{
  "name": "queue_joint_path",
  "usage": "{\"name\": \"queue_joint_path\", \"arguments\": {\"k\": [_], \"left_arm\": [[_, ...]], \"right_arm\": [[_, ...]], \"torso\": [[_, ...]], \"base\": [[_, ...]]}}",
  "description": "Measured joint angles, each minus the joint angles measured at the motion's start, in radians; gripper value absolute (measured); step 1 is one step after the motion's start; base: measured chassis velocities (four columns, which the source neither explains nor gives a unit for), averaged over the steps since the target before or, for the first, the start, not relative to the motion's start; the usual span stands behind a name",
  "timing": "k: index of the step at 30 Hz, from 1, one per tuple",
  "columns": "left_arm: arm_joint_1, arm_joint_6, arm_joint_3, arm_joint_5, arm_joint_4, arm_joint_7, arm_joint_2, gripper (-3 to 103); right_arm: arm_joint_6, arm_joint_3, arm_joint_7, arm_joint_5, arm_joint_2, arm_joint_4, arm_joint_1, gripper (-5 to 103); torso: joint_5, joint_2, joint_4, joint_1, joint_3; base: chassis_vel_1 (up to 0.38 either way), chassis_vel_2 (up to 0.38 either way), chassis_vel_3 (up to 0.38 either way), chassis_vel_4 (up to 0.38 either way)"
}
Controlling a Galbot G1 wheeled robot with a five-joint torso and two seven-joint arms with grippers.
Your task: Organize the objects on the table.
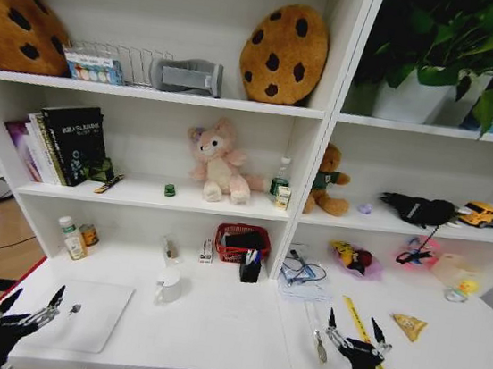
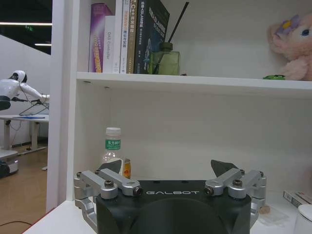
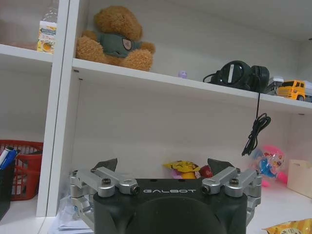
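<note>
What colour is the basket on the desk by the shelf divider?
Red mesh basket, clearest in the head view.

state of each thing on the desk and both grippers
left gripper: open, empty, over the desk's left front
right gripper: open, empty, over the desk's right front
thin silver laptop: closed, flat
small green-labelled clear bottle: upright, capped
red mesh basket: upright, holding items

Worktop (image 1: pixel 238 327) front-centre is open between the laptop (image 1: pixel 86 316) at left and the yellow ruler (image 1: pixel 357 321) at right. Back edge is crowded: white mug (image 1: pixel 167 286), red basket (image 1: pixel 242 241), bottle (image 1: pixel 71 239). Shelf board (image 1: pixel 155 196) overhangs.
</note>
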Motion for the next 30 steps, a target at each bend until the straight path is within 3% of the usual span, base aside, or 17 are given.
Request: {"name": "queue_joint_path", "arguments": {"k": [30], "left_arm": [[0.000,0.000,0.000,0.000,0.000,0.000,0.000,100]], "right_arm": [[-0.089,0.086,0.031,0.213,-0.060,-0.157,0.115,100]], "torso": [[-0.0002,0.000,-0.0001,0.000,0.000]], "base": [[-0.080,-0.082,0.089,0.085]]}}
